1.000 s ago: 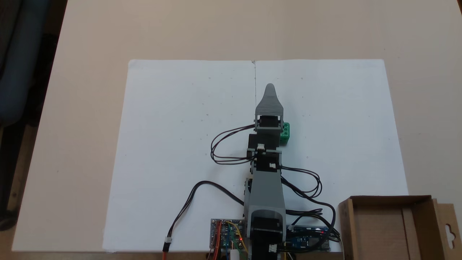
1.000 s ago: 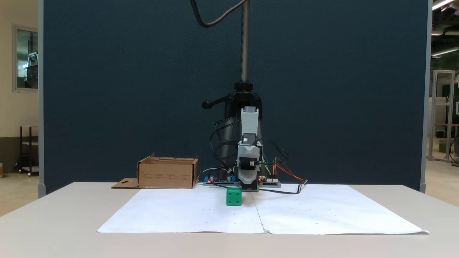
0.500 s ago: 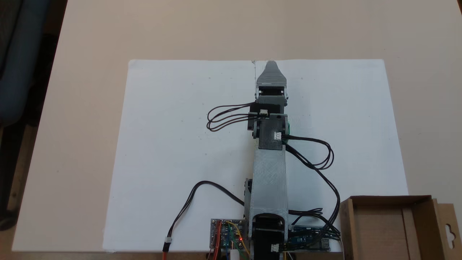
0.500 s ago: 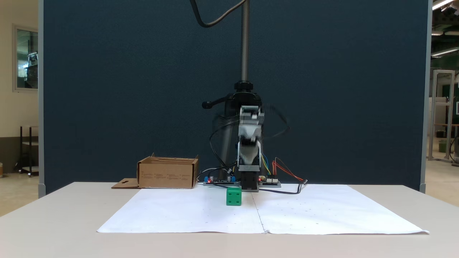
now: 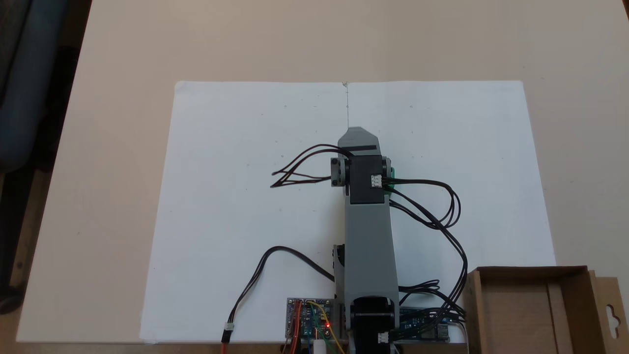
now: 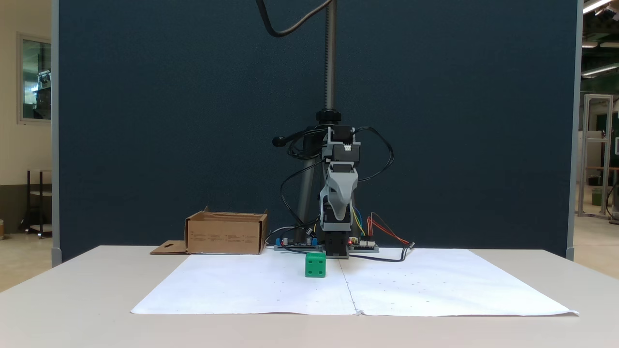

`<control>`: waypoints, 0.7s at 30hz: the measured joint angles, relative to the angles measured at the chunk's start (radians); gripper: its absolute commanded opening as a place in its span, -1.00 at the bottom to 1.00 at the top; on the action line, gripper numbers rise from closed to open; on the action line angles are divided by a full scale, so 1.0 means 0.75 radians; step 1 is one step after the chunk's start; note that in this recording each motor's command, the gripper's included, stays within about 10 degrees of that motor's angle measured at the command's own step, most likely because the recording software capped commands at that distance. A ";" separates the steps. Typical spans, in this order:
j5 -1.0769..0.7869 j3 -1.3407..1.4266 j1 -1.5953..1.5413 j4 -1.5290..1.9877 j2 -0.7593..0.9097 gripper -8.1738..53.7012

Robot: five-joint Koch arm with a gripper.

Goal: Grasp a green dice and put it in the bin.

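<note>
In a fixed view, green dice (image 6: 315, 266) on paper (image 6: 242, 290), arm-hidden from above, end effector (image 6: 338, 212) raised, opening unclear.

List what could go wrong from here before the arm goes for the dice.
1. From above, the arm covers most of the dice, leaving a green sliver, so aiming from that view is poor.
2. The gripper hangs tilted above the dice and a little to its right; a straight drop could clip an edge and knock it aside.
3. The cables loop out on the side toward the bin and may snag during the carry.
</note>
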 measured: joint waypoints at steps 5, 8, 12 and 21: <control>0.000 0.000 0.012 0.243 0.000 0.89; 0.000 0.000 0.020 0.262 0.000 0.88; -0.002 0.000 0.059 0.262 0.000 0.88; -0.043 0.000 0.178 0.258 0.000 0.86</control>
